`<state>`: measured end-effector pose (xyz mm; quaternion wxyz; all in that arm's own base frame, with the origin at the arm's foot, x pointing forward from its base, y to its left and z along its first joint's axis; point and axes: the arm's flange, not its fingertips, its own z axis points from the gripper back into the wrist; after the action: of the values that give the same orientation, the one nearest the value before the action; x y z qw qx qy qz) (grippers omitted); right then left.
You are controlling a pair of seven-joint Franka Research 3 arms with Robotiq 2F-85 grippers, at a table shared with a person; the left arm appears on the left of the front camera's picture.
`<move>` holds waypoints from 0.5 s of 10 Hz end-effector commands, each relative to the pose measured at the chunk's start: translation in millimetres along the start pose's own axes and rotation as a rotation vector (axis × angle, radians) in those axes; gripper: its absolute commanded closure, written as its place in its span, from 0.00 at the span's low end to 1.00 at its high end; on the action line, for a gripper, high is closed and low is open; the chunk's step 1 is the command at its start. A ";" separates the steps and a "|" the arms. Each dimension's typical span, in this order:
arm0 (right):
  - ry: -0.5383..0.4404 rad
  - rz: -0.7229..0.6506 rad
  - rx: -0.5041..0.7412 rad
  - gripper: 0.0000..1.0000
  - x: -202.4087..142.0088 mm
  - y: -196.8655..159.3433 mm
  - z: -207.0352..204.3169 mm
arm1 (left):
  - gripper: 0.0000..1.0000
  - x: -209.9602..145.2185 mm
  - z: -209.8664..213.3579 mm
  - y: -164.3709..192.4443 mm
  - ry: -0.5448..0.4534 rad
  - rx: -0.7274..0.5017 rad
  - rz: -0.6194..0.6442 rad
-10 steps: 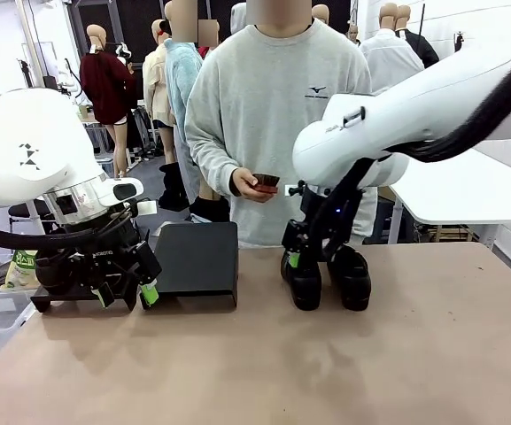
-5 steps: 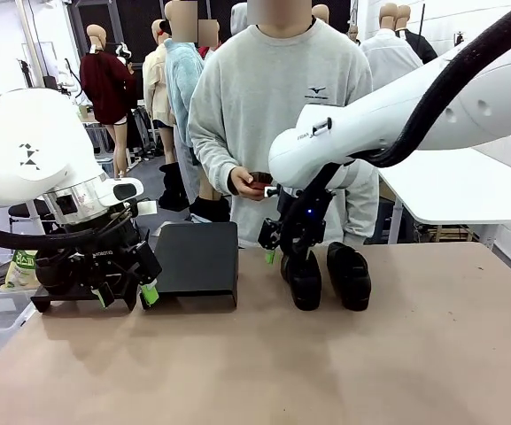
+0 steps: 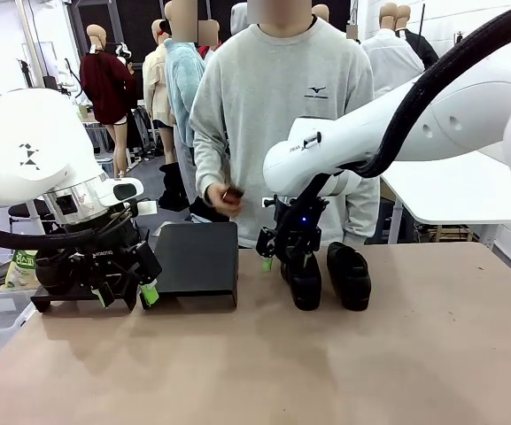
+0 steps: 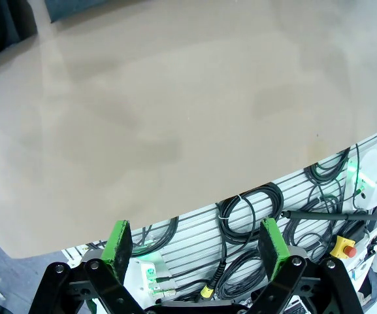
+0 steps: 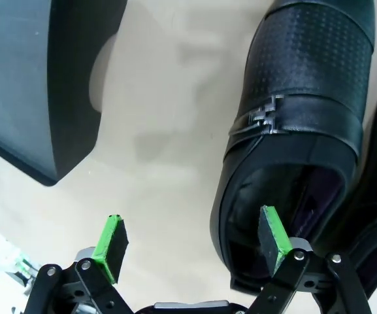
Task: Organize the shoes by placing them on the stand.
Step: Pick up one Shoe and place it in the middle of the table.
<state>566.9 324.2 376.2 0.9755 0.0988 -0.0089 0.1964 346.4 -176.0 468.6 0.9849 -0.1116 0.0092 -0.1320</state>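
Front view: left tool (image 3: 127,295) hangs with jaws spread, high over the tabletop (image 3: 255,363) at near left. Beside it sits the black stand (image 3: 197,257). Just right of the stand, two black shoes (image 3: 306,283) rest side by side on the tabletop. The right tool (image 5: 193,239) hovers spread over one shoe's heel opening, pinching nothing. A person (image 3: 273,115) stands beyond.
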 end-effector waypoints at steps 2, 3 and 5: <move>0.034 -0.038 -0.045 0.00 13.2 -2.9 -11.5 | 0.00 -0.7 0.2 1.3 0.006 -0.007 -0.005; 0.035 -0.043 -0.053 0.00 13.3 -3.6 -15.5 | 0.00 -0.7 0.2 1.3 0.006 -0.007 -0.005; 0.045 -0.047 -0.074 0.03 13.2 -2.3 -22.2 | 0.00 -0.7 0.2 1.3 0.006 -0.007 -0.005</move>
<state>574.9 325.9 354.4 0.9798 0.0833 0.0076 0.1818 346.4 -176.0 468.6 0.9849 -0.1116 0.0093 -0.1320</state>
